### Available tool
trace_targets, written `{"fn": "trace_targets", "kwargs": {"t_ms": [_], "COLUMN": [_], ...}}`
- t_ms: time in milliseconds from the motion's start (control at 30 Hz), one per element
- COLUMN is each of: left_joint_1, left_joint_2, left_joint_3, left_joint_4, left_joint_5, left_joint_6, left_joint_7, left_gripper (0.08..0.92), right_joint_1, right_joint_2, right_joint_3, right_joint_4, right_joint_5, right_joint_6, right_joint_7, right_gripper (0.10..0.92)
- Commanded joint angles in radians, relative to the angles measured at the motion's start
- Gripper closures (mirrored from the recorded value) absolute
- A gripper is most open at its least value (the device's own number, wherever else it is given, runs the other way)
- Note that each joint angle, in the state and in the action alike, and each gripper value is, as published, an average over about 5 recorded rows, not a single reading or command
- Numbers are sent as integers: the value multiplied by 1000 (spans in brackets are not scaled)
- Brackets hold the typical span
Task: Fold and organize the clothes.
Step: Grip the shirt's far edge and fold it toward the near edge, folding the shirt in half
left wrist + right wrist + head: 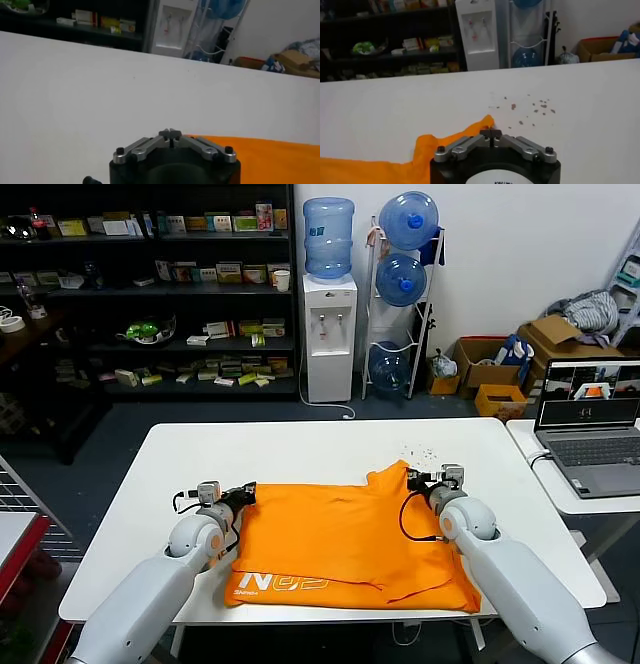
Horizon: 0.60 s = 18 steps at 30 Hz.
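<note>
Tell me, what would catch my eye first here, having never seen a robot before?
The bright orange T-shirt spread over the near half of the white table, white lettering at its front edge. Two pale arms reach in from the bottom, the left claw at the shirt's left edge and the right claw at its far right corner, both shut. Behind stands a white water dispenser with blue bottles.

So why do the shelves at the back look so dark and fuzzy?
Head view: the shelves sit in dim light, while the white table and orange T-shirt are bright. Both wrist views: the background is soft and blurry, and the table looks washed out.
</note>
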State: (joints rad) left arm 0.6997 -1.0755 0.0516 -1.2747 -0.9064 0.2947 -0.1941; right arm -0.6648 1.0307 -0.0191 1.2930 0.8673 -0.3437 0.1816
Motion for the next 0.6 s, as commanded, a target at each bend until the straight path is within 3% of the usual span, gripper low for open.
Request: {"fn": "trace_targets", "kwargs": {"t_ms": [33,600], "left_joint_1": [44,283], "left_joint_2": [22,156], "left_joint_3": [-36,-126], "left_joint_4": [-128,-473], "left_joint_5": [9,-41], "left_joint_6": [-21,7], "left_joint_7": [-8,-95], "left_gripper": [909,909], "right_joint_1": [-85,-391], "right_joint_2": [-50,-203], "right_joint_3": [43,169], "right_joint_4": [111,455], "right_joint_5": [13,62], "right_joint_6": [78,33], "right_joint_7": [8,59], "right_gripper": [901,901]}}
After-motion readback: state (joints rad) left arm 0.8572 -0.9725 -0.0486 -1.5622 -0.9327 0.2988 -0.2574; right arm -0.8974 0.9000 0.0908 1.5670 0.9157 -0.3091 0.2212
